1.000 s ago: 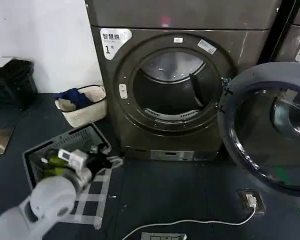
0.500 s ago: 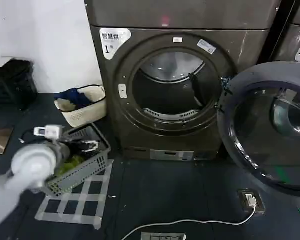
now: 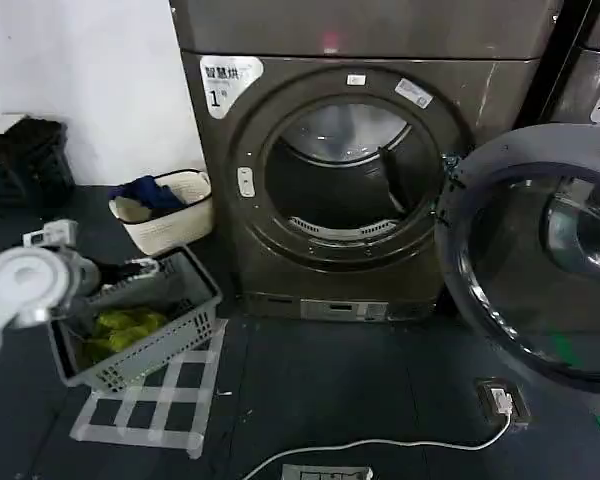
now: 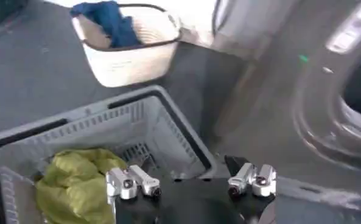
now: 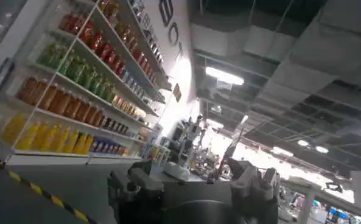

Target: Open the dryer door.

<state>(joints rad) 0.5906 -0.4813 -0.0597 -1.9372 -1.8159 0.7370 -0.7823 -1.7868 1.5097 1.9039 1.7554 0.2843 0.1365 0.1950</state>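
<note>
1. The dark grey front-loading dryer (image 3: pixel 360 180) stood against the back wall, its round drum mouth (image 3: pixel 345 175) fully exposed and a white label marked "1" at its upper left corner.
2. The dryer door (image 3: pixel 540 265), a large round porthole with a dark grey plastic inner face around dark glass, stood swung wide open on the dryer's right side, hinged at the right edge of the opening and facing into the room.
3. A grey slatted plastic laundry basket (image 3: pixel 175 320) sat on the dark floor left of the dryer, over a grid of pale tape, holding a crumpled yellow-green cloth (image 3: pixel 120 328).
4. A cream woven basket (image 3: pixel 175 215) with a blue garment in it stood beside the dryer's lower left corner, behind the grey one.
5. The left gripper (image 4: pixel 191 184) hovered above the grey basket's near rim with its fingers spread apart, holding nothing.
6. The right gripper (image 5: pixel 195 185) pointed up toward the ceiling and shelves of bottles; its fingers were spread, empty.
7. A white cable (image 3: pixel 380 445) trailed across the floor to a small floor socket.
</note>
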